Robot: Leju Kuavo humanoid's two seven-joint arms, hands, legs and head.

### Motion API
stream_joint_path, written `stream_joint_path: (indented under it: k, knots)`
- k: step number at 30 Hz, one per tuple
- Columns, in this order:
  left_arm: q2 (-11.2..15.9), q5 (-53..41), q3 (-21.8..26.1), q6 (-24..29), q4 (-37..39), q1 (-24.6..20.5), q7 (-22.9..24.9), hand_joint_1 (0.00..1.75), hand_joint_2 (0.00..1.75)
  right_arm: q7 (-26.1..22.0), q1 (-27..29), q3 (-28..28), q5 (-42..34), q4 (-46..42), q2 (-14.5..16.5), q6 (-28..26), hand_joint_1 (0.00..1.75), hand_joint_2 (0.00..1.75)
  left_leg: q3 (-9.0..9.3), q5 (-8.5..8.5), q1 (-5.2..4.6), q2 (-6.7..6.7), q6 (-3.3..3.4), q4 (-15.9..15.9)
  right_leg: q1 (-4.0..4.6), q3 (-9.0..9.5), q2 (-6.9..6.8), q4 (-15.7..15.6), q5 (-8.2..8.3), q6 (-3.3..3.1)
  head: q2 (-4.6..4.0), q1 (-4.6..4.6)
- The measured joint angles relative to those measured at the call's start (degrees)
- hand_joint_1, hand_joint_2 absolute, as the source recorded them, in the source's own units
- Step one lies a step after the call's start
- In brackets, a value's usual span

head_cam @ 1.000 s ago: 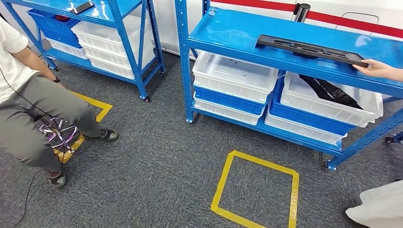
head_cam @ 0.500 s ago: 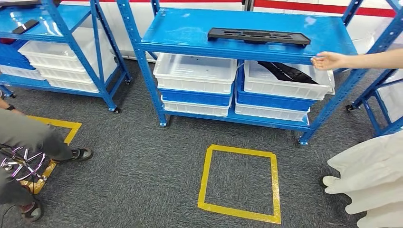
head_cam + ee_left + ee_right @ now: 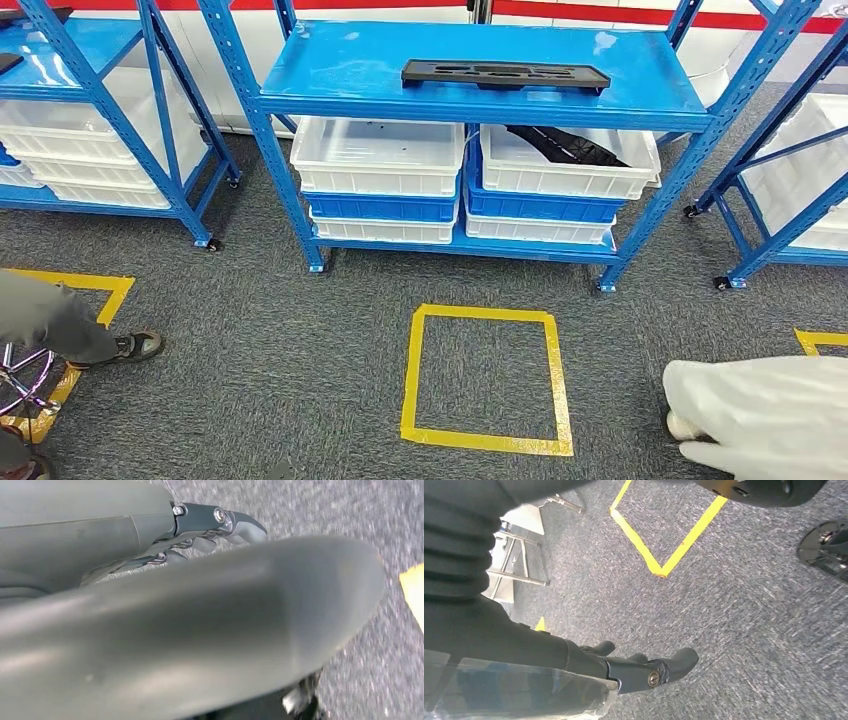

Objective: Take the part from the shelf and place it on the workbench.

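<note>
While robot hand (image 3: 644, 672) hangs, part (image 3: 505, 74) seemingly shelved, apart.

We look past our right hand (image 3: 624, 667), whose dark fingers (image 3: 676, 661) hang loosely apart over grey carpet (image 3: 744, 630) with nothing held between them. A corner of yellow floor tape (image 3: 664, 555) points toward us at about twelve o'clock from the hand, well apart from it. At about ten o'clock stands a pale metal frame (image 3: 519, 555) on thin legs, and just below it a small scrap of yellow tape (image 3: 540, 625) shows on the carpet.
</note>
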Motion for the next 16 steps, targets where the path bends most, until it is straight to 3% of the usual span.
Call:
stream_joint_path:
  k: [6,10,12,13,16]
  knots:
    - [-0.08,0.76,0.14,-0.15,0.0,-0.05,0.03,0.0,0.0,-0.01,-0.12,0.0,0.21,0.0,-0.03,-0.02,0.0,1.75,-0.2,0.01,-0.55,-0.04,0.66,0.21,-0.7,0.01,-0.01,-0.22,0.26,0.58,0.0,-0.02]
    - [-0.09,0.95,0.19,0.04,0.0,-0.28,0.51,0.0,0.0,-0.01,-0.3,-0.01,0.44,0.0,-0.04,0.19,0.0,1.75,-0.34,0.02,-0.83,-0.02,1.54,0.43,-1.1,0.06,0.02,-0.49,0.48,1.26,0.0,-0.05]
    - [-0.16,0.97,0.21,0.06,0.0,-0.53,0.69,0.0,0.0,-0.01,-0.34,-0.01,0.5,-0.01,-0.09,0.19,0.0,1.75,-0.1,0.62,-0.59,0.17,2.19,-0.26,-0.9,-0.08,-0.26,-0.43,0.49,1.64,0.0,-0.03]
    - [-0.22,0.99,0.22,0.06,0.0,-0.65,0.74,0.0,0.0,-0.01,-0.39,-0.01,0.51,-0.01,-0.16,0.19,0.0,1.75,0.01,0.97,-0.37,0.34,2.52,-0.69,-0.74,-0.62,-0.74,0.62,-0.16,1.61,0.0,0.03]
    - [-0.37,1.09,0.24,0.06,0.01,-0.75,0.86,0.0,0.0,-0.01,-0.61,-0.02,0.51,-0.01,-0.32,0.19,0.0,1.75,-0.02,1.44,-0.02,0.96,2.99,-1.23,-0.61,-4.11,-2.06,7.86,-3.99,0.89,0.0,0.43]
